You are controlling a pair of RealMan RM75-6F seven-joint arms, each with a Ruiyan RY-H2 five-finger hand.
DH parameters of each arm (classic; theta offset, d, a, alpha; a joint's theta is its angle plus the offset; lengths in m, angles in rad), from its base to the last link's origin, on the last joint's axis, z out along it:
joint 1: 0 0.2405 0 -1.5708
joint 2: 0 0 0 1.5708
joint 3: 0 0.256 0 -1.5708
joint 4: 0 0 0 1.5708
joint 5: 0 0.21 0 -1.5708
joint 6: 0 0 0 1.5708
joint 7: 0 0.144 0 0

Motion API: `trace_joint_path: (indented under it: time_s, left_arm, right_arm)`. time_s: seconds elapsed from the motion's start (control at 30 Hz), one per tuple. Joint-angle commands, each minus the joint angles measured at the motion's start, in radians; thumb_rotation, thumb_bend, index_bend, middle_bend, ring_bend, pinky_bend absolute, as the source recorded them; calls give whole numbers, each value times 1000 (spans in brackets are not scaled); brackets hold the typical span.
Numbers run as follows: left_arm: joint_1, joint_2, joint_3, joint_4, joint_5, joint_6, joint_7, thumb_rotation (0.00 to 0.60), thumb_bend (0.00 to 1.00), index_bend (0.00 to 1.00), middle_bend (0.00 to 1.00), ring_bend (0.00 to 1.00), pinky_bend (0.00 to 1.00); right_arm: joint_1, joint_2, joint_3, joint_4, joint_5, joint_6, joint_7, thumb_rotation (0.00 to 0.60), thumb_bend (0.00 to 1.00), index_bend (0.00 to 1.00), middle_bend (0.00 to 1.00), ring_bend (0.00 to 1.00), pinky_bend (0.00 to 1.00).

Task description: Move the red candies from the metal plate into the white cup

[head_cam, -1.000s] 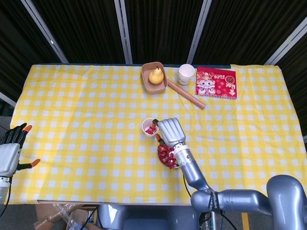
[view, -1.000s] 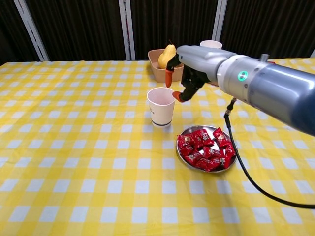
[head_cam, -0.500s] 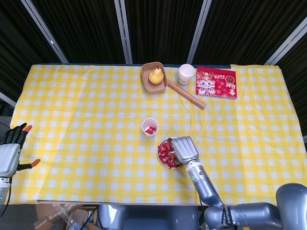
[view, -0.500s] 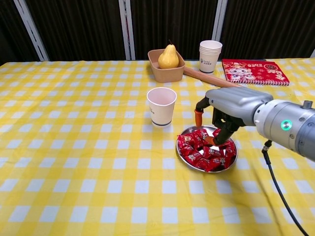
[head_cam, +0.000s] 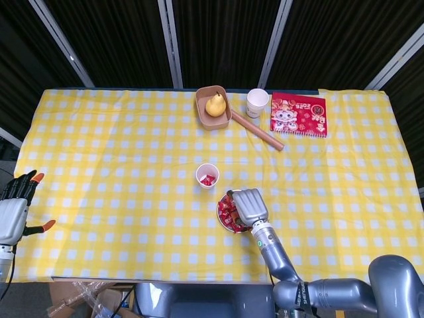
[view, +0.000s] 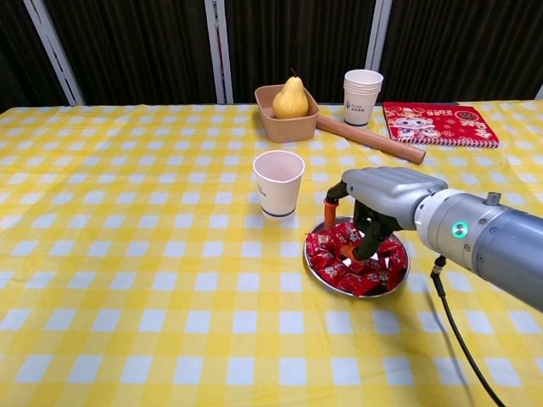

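Hovering, right hand [view: 373,203]: fingertips down in red candies [view: 339,267] on metal plate [view: 399,281] (grasp: cannot tell)
Left hand [head_cam: 14,205]: fingers spread, empty
White cup [view: 278,183]: left of plate

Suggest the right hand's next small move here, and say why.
Probably close the fingers on one candy. The right hand is low over the plate, fingertips among the candies, with nothing visibly held. The cup stands just left, with some candy inside.
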Motion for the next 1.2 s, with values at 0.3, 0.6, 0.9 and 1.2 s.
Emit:
trace_joint_path:
  time_s: [0.3, 0.6, 0.9, 1.2]
  left_arm:
    - [-2, 1, -2, -3, -8, -5, 2, 600, 0, 47, 0, 0, 0]
    - [-3, 1, -4, -5, -14, -9, 2, 600, 0, 47, 0, 0, 0]
    - [-2, 2, -3, -6, -11, -6, 1, 600, 0, 47, 0, 0, 0]
    - [-2, 3, -2, -7, -11, -10, 0, 600, 0, 47, 0, 0, 0]
  right_arm:
    - [5, -44, 19, 83, 24, -59, 23, 600, 386, 421, 944, 968, 1000]
    - [3, -55, 29, 116, 21, -84, 40, 600, 453, 598, 944, 967, 1000]
    - [-1, -14, 55, 50, -15, -60, 47, 600, 475, 603, 944, 967, 1000]
    - [30, 57, 144, -36, -12, -29, 24, 600, 474, 603, 944, 967, 1000]
